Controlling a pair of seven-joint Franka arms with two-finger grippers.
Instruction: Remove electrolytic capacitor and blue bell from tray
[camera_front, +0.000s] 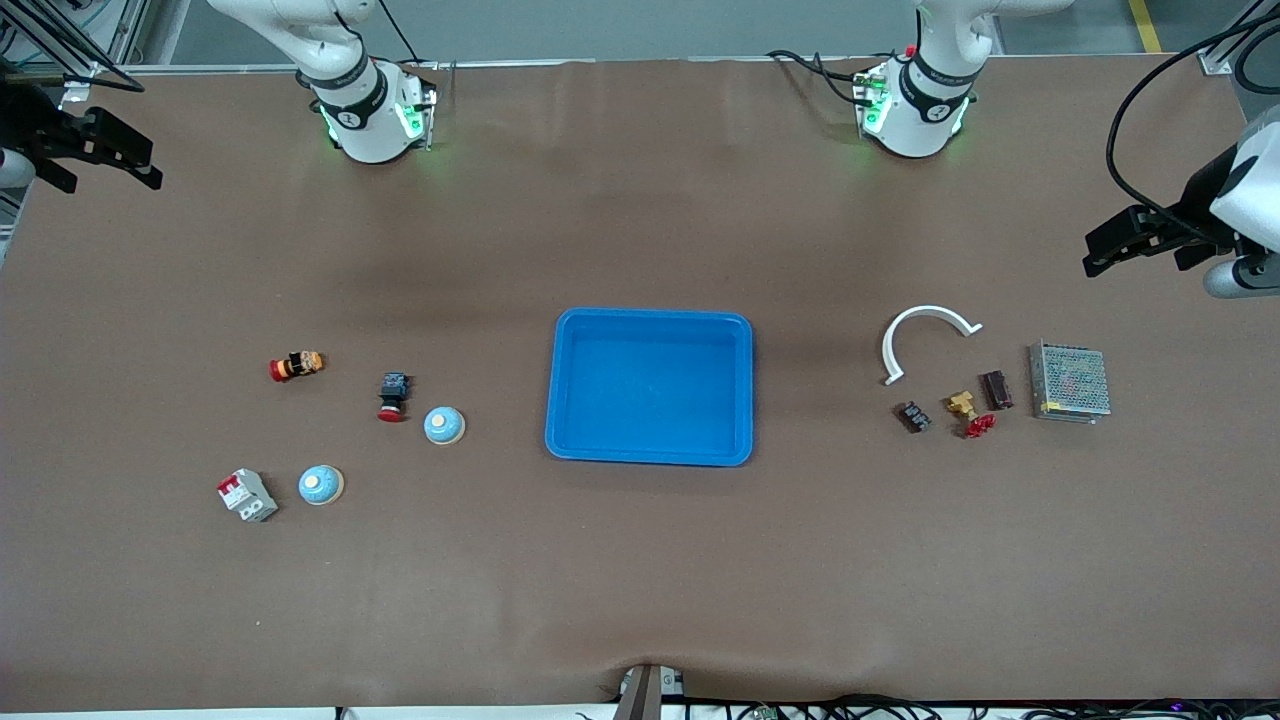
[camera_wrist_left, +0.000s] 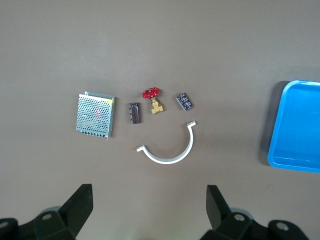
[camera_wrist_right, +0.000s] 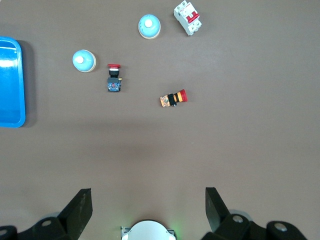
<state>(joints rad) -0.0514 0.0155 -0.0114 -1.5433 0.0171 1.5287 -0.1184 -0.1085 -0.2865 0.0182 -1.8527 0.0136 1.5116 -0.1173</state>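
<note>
Brown matte table (camera_front: 640, 560), wide bare stretches along the camera-side edge and between the arm bases. Blue plastic tray (camera_front: 650, 452), rectangular with rounded corners and a raised rim, sat mid-table with nothing in it.

Left gripper (camera_front: 1140, 240) hung high over the table edge at the left arm's end, fingers spread wide apart, holding nothing. Right gripper (camera_front: 100, 150) hung likewise over the right arm's end, fingers apart, holding nothing. The left arm waited; the right arm was moving slowly.

Toward the left arm's end, a tight cluster lay well below and apart from the left gripper: a dark boxy capacitor (camera_front: 996, 389), a small black component (camera_front: 912, 417), a brass valve with a red handle (camera_front: 968, 412), a perforated metal power supply box (camera_front: 1070, 382) nearest the table end, and a white plastic half-ring clamp (camera_front: 925, 335) farther from the front camera than the small parts. Open room all around the cluster.

Toward the right arm's end, well apart from the right gripper: two pale blue dome-shaped bells, one bell (camera_front: 444, 425) nearer the tray, the other bell (camera_front: 321, 485) closer to the front camera, just beside a white and red circuit breaker (camera_front: 247, 495). A black push button with a red cap (camera_front: 393, 397) lay near the first bell; an orange and red push button (camera_front: 297, 366) lay on its side, apart from the rest.
</note>
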